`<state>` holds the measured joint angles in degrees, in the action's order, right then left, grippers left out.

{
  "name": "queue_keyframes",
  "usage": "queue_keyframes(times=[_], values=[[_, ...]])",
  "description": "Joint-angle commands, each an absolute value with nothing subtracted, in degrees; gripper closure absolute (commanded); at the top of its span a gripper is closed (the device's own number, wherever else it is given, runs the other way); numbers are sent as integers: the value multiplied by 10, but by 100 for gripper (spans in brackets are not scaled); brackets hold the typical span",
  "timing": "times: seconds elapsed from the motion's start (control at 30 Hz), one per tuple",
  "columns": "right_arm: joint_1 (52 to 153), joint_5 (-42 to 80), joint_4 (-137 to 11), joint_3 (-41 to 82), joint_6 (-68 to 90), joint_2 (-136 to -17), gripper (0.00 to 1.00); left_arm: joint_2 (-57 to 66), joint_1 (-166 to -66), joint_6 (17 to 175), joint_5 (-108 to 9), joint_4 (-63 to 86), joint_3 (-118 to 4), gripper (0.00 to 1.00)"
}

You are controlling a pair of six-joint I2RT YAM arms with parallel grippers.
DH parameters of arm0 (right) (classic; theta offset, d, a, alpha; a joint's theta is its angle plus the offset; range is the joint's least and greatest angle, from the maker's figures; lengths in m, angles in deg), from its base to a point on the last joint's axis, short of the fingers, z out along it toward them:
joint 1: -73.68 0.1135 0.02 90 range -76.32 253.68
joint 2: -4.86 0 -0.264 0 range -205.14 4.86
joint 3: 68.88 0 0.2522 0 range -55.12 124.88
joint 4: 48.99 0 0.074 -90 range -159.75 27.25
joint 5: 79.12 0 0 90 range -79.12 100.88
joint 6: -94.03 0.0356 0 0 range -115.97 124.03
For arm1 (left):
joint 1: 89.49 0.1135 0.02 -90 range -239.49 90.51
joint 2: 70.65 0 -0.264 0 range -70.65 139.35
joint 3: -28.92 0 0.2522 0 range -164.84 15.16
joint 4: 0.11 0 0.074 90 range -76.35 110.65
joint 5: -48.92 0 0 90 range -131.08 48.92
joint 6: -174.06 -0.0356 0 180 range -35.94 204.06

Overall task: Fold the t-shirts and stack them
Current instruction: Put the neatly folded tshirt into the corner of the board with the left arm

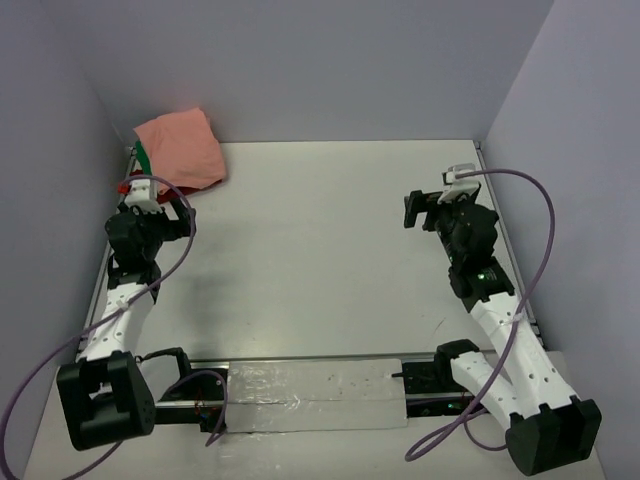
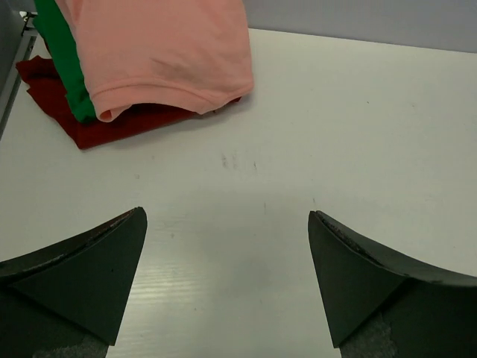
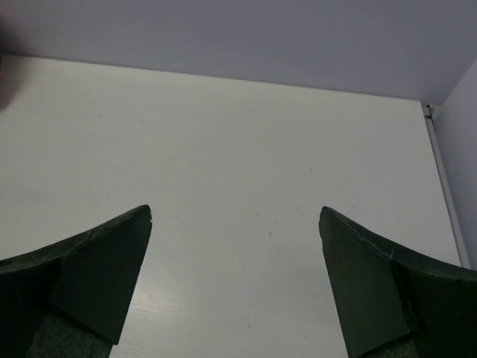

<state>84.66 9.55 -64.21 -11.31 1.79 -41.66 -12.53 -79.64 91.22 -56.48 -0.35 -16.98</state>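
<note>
The t-shirts lie in one folded pile in the far left corner of the table. The salmon-pink one [image 1: 180, 148] [image 2: 160, 52] is on top, with a bright green one [image 1: 143, 157] [image 2: 63, 63] under it and a dark red one [image 2: 97, 127] at the bottom. My left gripper [image 1: 150, 200] [image 2: 227, 216] hangs just short of the pile, open, with only bare table between its fingers. My right gripper [image 1: 415, 208] [image 3: 235, 212] is over the right side of the table, far from the pile. It too stands open and holds nothing.
Grey-blue walls close in the white table [image 1: 320, 250] at the back, left and right. A shiny taped strip [image 1: 315, 393] runs between the arm bases at the near edge. Purple cables [image 1: 535, 200] loop beside both arms.
</note>
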Motion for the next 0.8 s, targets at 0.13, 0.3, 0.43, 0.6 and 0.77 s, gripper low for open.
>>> queue_keyframes(times=[0.13,0.3,0.43,0.6,0.77], values=[[842,56,-430,-217,-5,-438,0,10,-795,950,-563,-218,-143,1],[842,61,-389,-251,-6,-476,0,75,-796,951,-527,-311,-117,1],[841,79,-376,-267,1,-496,0,115,-807,952,-524,-399,-77,1],[840,72,-339,-289,18,-509,0,113,-859,902,-485,-490,-17,1],[840,31,-336,-279,32,-512,0,136,-873,892,-484,-611,33,1]])
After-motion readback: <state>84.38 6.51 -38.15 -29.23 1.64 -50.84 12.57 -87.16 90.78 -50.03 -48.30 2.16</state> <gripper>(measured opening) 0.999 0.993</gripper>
